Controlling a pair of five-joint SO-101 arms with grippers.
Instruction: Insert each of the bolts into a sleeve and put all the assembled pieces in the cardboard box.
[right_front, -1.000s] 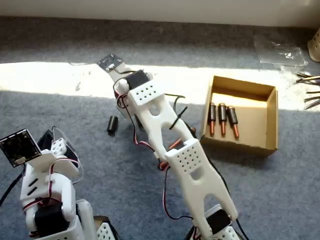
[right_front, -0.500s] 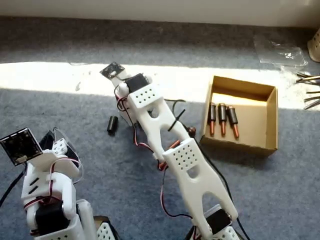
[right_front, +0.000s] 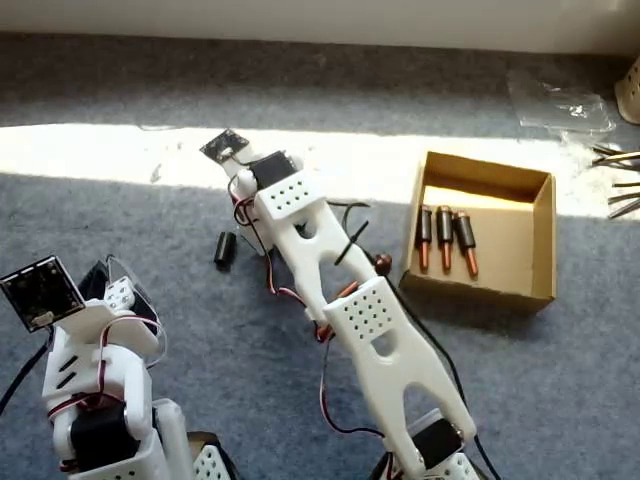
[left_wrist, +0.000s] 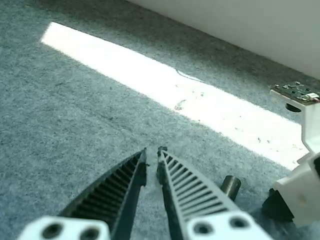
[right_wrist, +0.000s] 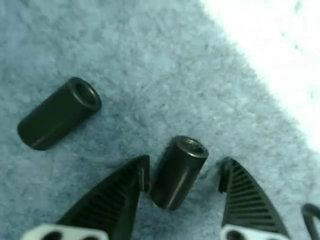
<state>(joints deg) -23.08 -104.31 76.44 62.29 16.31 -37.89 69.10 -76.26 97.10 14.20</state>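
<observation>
Carpet (right_front: 150, 215) lies open ahead of the left gripper (left_wrist: 152, 152), whose fingers are pressed together on nothing, out to the sunlit strip beyond. The cardboard box (right_front: 480, 285) stands well apart on the right arm's side, with three assembled pieces (right_front: 445, 240) lying side by side inside. Compared with one second ago, the wrist of the right arm (right_front: 370, 320) is drawn back slightly toward its base, while the second sleeve (right_wrist: 59, 114) and the box are unmoved. At present the right gripper (right_wrist: 185, 165) is spread wide around a sleeve (right_wrist: 179, 172) lying on the carpet, one finger just beside it and the other apart, with the second sleeve near but outside the jaws.
</observation>
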